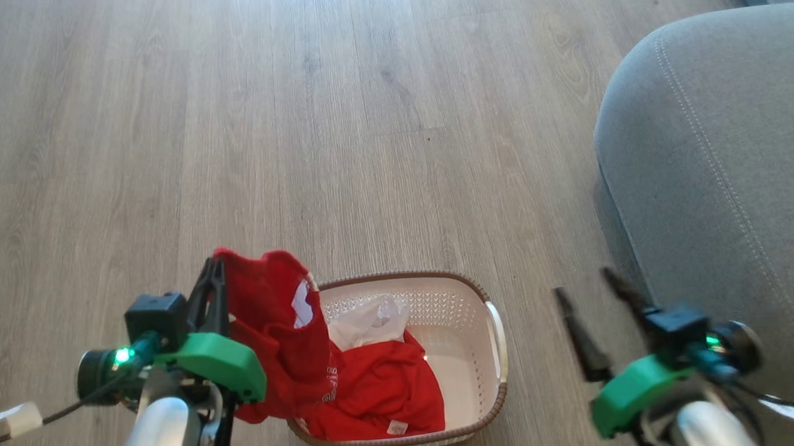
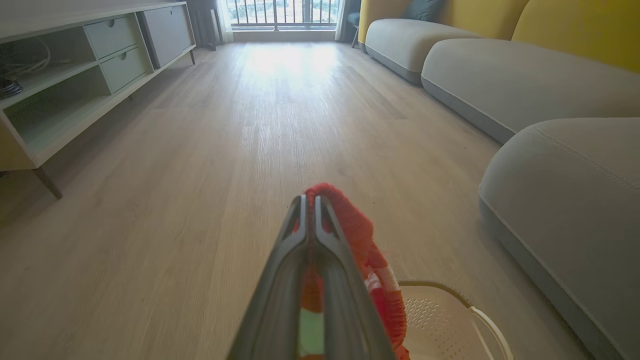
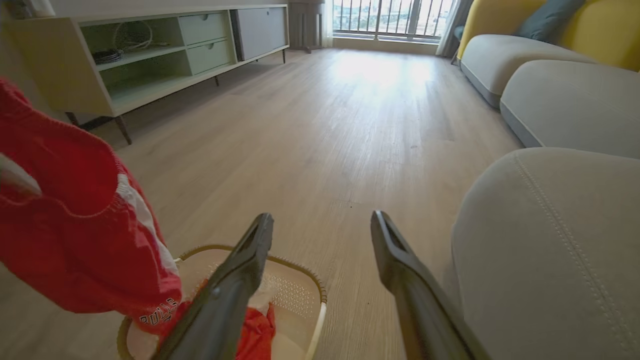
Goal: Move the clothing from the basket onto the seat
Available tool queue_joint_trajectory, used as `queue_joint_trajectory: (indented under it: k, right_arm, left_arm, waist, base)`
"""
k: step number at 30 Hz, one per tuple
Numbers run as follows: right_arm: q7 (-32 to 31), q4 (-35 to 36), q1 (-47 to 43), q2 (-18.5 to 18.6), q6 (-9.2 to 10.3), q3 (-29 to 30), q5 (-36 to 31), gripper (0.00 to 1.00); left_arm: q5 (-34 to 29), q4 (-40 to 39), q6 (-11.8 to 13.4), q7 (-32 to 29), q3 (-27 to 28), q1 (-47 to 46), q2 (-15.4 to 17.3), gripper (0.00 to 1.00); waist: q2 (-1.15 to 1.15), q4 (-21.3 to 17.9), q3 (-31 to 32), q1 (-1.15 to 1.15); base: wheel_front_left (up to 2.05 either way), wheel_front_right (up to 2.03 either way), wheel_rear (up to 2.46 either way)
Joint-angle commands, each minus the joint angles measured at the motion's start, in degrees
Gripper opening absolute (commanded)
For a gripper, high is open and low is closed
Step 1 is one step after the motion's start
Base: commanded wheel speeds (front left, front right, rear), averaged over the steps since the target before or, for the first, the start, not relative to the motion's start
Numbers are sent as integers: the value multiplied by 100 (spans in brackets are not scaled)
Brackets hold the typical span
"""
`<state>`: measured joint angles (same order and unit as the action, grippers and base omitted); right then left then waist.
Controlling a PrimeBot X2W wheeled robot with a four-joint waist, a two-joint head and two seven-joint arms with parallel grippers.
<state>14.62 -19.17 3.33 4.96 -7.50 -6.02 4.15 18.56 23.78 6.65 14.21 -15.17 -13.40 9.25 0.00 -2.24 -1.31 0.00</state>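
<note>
**Left to right.** At the near left, a red garment [image 1: 279,327] with white trim and white lettering is being pinched between the pressed-together fingers of the left gripper [image 1: 215,265]. It is being held above the left end of the cream basket [image 1: 496,355], with its lower part hanging down over the rim. A second red garment [image 1: 387,396] and a small white cloth [image 1: 368,321] are lying inside the basket.

The step in hand is judged to be the lift-out. It is being done well if the hanging part is raised clear of the woven rim before any rightward carry, so that the basket is not dragged or tipped.

The right gripper [image 1: 583,282], fingers spread and empty, is being held just right of the basket, between it and the grey seat [image 1: 724,161], on the likely carrying path. The seat's rounded edge is standing near the basket, while open wooden floor [image 1: 363,115] is being left free far and left.
</note>
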Motion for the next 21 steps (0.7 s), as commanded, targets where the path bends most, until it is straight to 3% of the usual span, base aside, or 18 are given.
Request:
queue_joint_trajectory:
  k: [1, 3, 13, 21]
  right_arm:
    - [38, 116, 411, 168, 1, -613, 110, 100]
    - [38, 95, 516, 226, 1, -880, 179, 100]
    - [38, -254, 2096, 675, 1, -3401, 951, 100]
    - [38, -665, 2781, 546, 1, -4168, 1384, 100]
  left_arm:
    - [-79, -274, -67, 78, 102, -295, 113, 0]
    - [-93, -314, -81, 72, 62, -313, 103, 0]
    - [-250, -914, -271, -229, -511, -445, -84, 0]
    - [-329, -1470, -433, -502, -1033, -475, -279, 0]
  waist:
    - [0, -3, -11, 0]
    - [0, -4, -14, 0]
    - [0, 214, 6, 0]
    - [0, 498, -3, 0]
  base:
    - [0, 0, 0]
    - [0, 0, 0]
    - [0, 0, 0]
    - [0, 0, 0]
